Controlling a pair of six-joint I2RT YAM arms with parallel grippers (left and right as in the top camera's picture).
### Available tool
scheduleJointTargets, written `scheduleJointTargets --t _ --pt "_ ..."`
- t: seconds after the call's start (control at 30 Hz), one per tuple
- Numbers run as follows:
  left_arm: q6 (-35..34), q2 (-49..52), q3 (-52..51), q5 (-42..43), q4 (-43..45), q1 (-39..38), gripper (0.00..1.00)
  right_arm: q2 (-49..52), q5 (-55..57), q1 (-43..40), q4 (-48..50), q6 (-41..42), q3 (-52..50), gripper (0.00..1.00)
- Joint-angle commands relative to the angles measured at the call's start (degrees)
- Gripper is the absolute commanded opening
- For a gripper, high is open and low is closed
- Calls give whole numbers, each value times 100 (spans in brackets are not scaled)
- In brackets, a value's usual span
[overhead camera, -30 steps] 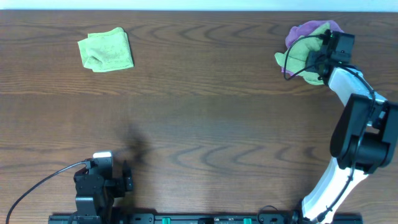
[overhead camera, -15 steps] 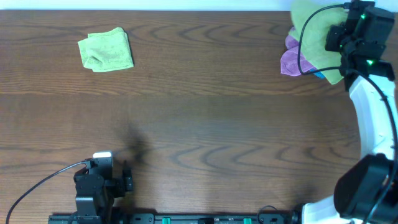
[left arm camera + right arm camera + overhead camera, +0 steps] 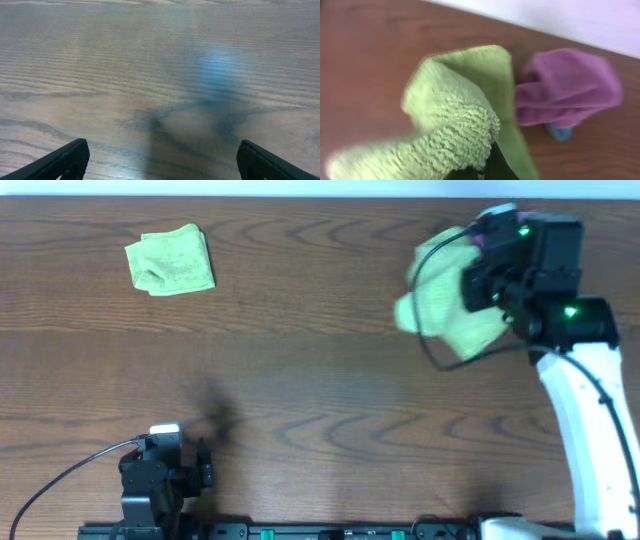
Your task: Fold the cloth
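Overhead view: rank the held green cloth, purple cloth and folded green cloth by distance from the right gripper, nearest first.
1. held green cloth: clamped in the right gripper, hanging off its left side.
2. purple cloth: just beyond the gripper near the far edge, mostly hidden under it in overhead.
3. folded green cloth: far-left corner, well away from the gripper.

Even light, motion-blurred cloth (image 3: pixel 455 125)

Robotics lab, wood-grain table (image 3: pixel 320 360), cabled arm (image 3: pixel 585 410)
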Motion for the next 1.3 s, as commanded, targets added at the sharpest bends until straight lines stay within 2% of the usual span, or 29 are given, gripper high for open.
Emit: scheduleJointTargets --t 0.0,0.1,0.27,0.4,0.5,0.53,0.57,0.6,0.63,0.7,0.77,0.8,1.07,1.27 --pt "90 -33 -61 -122 -328 -24 96 -109 -350 476 -358 -94 44 1" --pt "90 -33 -61 -122 -328 -24 95 -107 -557 903 -579 -96 -11 1" --pt "90 -33 -61 -122 -328 -24 95 -37 -555 1462 -391 -136 -107 1" --pt "90 -33 -61 -122 -328 -24 95 302 -562 1543 -103 -133 -111 1" --pt "90 -33 -61 -122 -328 -24 95 914 -557 1508 385 -136 -111 1" --pt "90 -33 -61 -122 -328 -24 95 1147 -505 1478 710 -133 -111 7" --pt "90 -33 -61 -122 -328 -24 96 1480 -267 1416 1272 -127 -111 46" --pt "90 -33 -61 -122 -328 -24 95 1703 46 1379 1687 -101 -109 69" --pt "90 -33 -61 -122 -328 -24 96 1921 544 1349 2046 15 -85 71" --pt "90 -33 -61 -122 -328 -24 95 2094 1167 1320 2002 365 66 82" --pt "90 -33 -61 -122 -328 -24 95 2033 1113 1300 1580 667 181 91" --pt "90 -33 -61 -122 -328 -24 95 1965 1023 1303 1403 730 190 99" --pt "90 -33 -61 -122 -328 -24 96 1670 221 1182 286 1620 142 99" --pt "90 -33 -61 -122 -328 -24 96 1803 -369 863 555 2048 -330 99"
